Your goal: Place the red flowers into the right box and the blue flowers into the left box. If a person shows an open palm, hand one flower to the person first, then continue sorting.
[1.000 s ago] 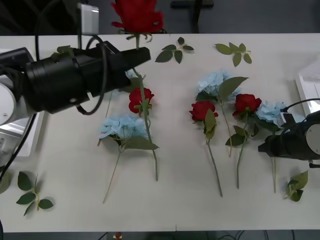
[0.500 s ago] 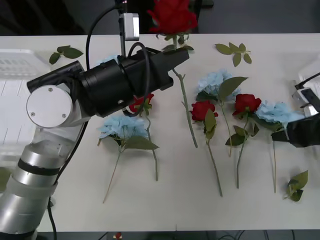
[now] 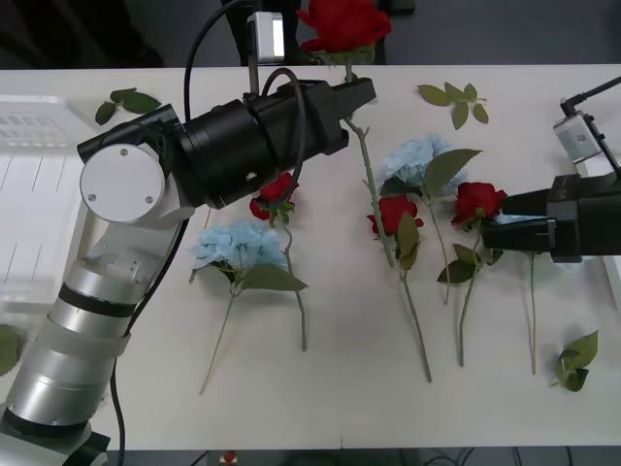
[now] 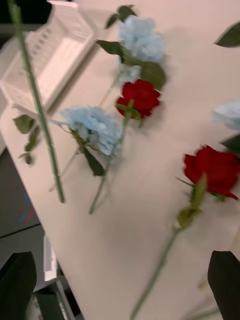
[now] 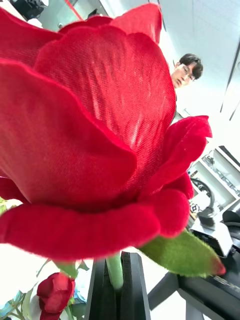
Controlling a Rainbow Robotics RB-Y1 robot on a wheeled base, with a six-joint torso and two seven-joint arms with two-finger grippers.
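At top centre your left end effector (image 3: pixel 351 93) is clamped on one red rose (image 3: pixel 343 23); right end effector (image 4: pixel 120 280) spread apart, left box (image 3: pixel 29 194) bare, sorting barely begun.

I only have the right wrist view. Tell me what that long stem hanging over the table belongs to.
Observer: A held red rose; the left hand is shut on its stem just below the bloom.
Operator: Now place my right hand.
Observer: The right hand is open, beside the rightmost rose lying on the table.
Operator: Count the roses lying down.
Observer: Three: that one, a middle rose and a left rose.
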